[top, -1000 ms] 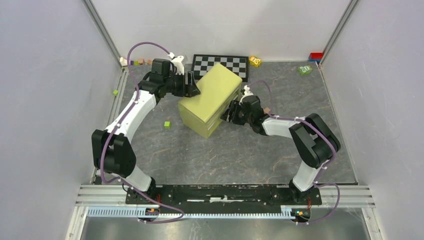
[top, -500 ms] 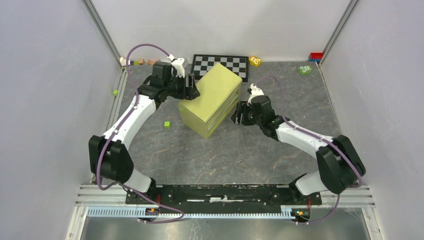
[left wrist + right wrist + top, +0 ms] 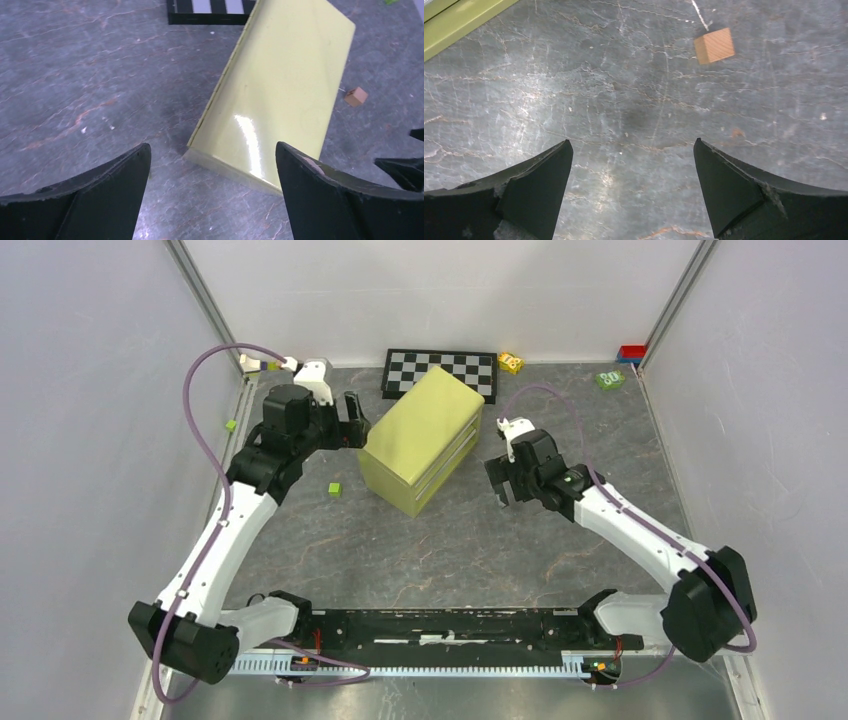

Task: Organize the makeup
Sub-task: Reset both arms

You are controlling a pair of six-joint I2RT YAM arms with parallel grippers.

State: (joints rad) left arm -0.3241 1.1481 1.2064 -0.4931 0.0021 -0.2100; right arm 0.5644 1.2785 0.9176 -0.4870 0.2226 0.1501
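No makeup shows in any view. A closed yellow-green box (image 3: 420, 438) stands at the middle of the table, its shiny lid (image 3: 285, 90) large in the left wrist view and one corner (image 3: 454, 20) showing in the right wrist view. My left gripper (image 3: 352, 420) (image 3: 211, 145) hangs open just left of the box, apart from it, with nothing between its fingers. To the right of the box my right gripper (image 3: 500, 480) (image 3: 632, 141) is open over bare table, also holding nothing.
A chequered board (image 3: 445, 368) lies behind the box. A wooden cube (image 3: 714, 46) sits on the table beyond the right gripper. Green cubes (image 3: 334, 488) lie left of the box. Small coloured pieces (image 3: 609, 379) lie along the back wall. Side walls enclose the table.
Both grippers were against the box's sides and have drawn away from it, the left one to the left, the right one to the right and nearer. Both jaws have opened wider.
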